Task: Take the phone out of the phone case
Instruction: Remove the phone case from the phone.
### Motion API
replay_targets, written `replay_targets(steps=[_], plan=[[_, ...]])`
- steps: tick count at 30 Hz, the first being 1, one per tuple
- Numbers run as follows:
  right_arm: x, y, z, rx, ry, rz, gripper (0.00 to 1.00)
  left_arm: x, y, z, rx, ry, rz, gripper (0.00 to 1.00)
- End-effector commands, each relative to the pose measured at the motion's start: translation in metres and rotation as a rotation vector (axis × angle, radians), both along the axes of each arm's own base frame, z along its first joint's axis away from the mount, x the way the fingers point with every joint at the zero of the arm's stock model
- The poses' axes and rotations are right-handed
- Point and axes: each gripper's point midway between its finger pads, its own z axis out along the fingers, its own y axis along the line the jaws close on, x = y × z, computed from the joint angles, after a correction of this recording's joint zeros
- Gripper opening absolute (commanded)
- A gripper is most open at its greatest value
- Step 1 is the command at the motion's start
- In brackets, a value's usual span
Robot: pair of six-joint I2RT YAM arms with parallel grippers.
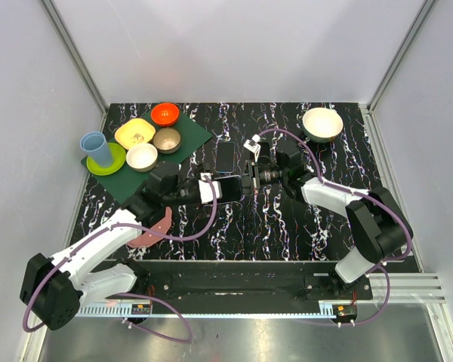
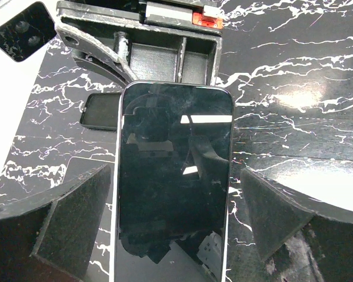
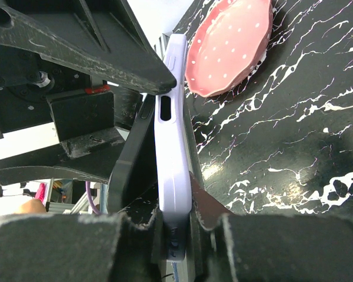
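Nearest the arm bases, a pink plate (image 1: pixel 151 230) lies on the black marbled bench (image 1: pixel 287 226), beside the left arm. Past it, at the middle of the bench, the two claws meet end to end over the phone (image 2: pixel 173 176). The left claw (image 2: pixel 173 197) is spread wide, its fingers (image 2: pixel 76 223) standing off both long sides of the dark screen without touching. The right claw (image 3: pixel 175 217) is closed on the lilac phone case (image 3: pixel 170 135), pinching its far end across the thin edge. Whether the phone has begun to part from the case I cannot tell. Just beyond lies a dark flat rectangle (image 1: pixel 226 156). Farther back on the left, a green mat (image 1: pixel 192 136) carries a white bowl (image 1: pixel 142 157), a brown bowl (image 1: pixel 167 139), a yellow dish (image 1: pixel 134 134) and a red bowl (image 1: pixel 164 114), with a blue cup (image 1: pixel 97 148) on a green plate (image 1: pixel 115 161). At the far right sits a cream bowl (image 1: pixel 322 124)
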Motion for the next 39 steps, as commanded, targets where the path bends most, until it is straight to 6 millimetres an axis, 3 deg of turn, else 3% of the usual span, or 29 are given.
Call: replay_targets(steps=[1,6,11,20,28,39], plan=[[0.0038,0.0034,0.0408,0.089,-0.122,0.027,0.0,0.0041,-0.0061,0.0074,-0.021,-0.031,-0.004,0.99],[0.004,0.0035,0.0402,0.088,-0.121,0.027,0.0,0.0047,-0.007,0.0084,-0.021,-0.035,-0.001,0.98],[0.0043,0.0037,0.0407,0.089,-0.121,0.025,0.0,0.0057,-0.0069,0.0077,-0.017,-0.035,0.004,0.9],[0.001,0.0029,0.0453,0.101,-0.123,0.036,0.0,0.0055,-0.0088,0.0059,-0.013,-0.029,0.001,0.86],[0.0006,0.0028,0.0454,0.103,-0.123,0.037,0.0,0.0054,-0.0094,0.0056,-0.014,-0.025,-0.001,0.77],[0.0028,0.0011,0.0434,0.112,-0.183,0.015,0.0,-0.0014,-0.0124,0.0093,-0.03,-0.012,-0.034,0.46]])
